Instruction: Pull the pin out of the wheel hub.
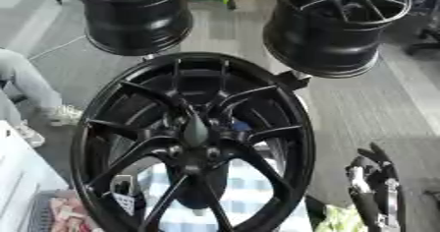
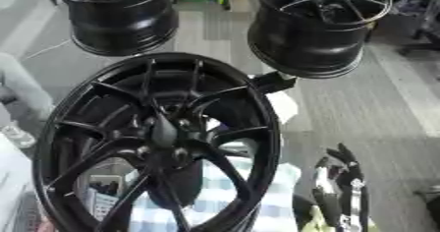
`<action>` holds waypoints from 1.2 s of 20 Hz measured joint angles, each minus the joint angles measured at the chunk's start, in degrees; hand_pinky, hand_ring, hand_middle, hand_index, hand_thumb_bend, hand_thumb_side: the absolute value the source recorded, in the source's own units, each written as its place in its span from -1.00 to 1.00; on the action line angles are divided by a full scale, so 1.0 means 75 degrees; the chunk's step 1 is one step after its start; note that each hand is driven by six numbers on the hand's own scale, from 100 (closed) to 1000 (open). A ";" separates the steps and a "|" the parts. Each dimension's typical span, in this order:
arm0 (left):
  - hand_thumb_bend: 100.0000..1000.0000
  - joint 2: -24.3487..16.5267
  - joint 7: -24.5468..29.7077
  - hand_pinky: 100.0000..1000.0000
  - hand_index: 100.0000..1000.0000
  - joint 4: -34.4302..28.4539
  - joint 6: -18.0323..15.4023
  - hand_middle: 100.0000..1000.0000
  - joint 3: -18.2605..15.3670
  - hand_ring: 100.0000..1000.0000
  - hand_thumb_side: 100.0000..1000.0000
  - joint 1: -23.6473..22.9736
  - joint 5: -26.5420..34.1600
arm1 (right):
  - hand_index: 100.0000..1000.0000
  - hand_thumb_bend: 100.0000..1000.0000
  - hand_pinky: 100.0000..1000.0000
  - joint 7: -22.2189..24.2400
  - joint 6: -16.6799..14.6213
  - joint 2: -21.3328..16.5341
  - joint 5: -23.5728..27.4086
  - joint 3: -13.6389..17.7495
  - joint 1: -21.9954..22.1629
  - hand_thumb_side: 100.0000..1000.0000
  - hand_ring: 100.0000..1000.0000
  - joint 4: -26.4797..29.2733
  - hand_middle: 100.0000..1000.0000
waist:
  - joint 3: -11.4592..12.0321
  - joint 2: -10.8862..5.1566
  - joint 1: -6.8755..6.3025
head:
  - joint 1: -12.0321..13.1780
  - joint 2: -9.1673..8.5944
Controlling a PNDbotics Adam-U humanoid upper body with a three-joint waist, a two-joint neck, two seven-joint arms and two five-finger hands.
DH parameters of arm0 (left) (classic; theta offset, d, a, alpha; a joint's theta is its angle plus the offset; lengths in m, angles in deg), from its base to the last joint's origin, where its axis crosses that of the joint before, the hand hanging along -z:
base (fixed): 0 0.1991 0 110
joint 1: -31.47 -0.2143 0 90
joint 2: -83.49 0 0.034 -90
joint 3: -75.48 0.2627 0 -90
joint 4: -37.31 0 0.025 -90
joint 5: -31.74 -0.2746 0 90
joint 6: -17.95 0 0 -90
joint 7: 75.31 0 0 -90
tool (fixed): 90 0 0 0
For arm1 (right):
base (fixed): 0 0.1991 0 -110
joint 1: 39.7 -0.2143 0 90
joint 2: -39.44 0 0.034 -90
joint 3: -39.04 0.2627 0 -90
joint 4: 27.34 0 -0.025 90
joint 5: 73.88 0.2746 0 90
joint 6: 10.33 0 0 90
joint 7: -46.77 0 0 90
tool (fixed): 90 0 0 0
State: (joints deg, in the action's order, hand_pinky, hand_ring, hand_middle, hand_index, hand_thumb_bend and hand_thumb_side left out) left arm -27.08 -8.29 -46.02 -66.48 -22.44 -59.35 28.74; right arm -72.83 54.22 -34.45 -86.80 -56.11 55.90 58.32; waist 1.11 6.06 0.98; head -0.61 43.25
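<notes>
wheel hub centre frame, lying flat, face up; pin in its middle. right hand at 4 o'clock, well apart, fingers relaxed, holding nothing. left hand unseen. risk: black pin against black spokes, fingers could snag spoke or tip wheel.

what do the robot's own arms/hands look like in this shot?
Only one shows: the right robot hand, at the lower right beside the big black wheel. It is black with slim dark fingers, and silver or light metal parts run along the forearm and wrist below it. No cables or markings can be made out. The left hand is not in view.
</notes>
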 measured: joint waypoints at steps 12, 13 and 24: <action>-1.00 0.0296 0.0066 0.34 0.81 -0.0378 -0.0346 0.63 -0.0155 0.43 0.76 -0.0133 0.0801 | 0.77 -1.00 -0.07 -0.0033 0.0033 0.0006 0.0003 0.0029 0.0012 -0.05 -0.03 -0.0013 0.40 | 0.0072 -0.0021 0.0074 | -0.0055 -0.0003; -1.00 0.0395 0.0128 0.34 0.81 -0.0366 -0.0410 0.63 -0.0197 0.43 0.76 -0.0119 0.0872 | 0.77 -1.00 -0.07 -0.0044 0.0044 0.0017 0.0025 0.0028 0.0011 -0.05 -0.03 -0.0048 0.40 | 0.0127 -0.0049 0.0146 | -0.0069 -0.0003; -1.00 0.2456 0.1185 0.33 0.74 0.0363 -0.1579 0.55 -0.0338 0.37 0.80 0.0158 0.2113 | 0.78 -1.00 -0.07 -0.0089 0.0094 0.0037 0.0309 0.0022 0.0067 0.02 -0.04 -0.0512 0.40 | 0.0227 -0.0151 0.0088 | -0.0119 -0.0009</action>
State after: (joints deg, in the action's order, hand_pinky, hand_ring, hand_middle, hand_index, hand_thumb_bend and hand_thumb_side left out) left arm -8.65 0.60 -43.30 -78.33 -24.98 -58.16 44.59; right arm -73.49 54.93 -34.18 -84.48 -55.94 56.40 54.48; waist 2.81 4.92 1.64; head -1.50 43.18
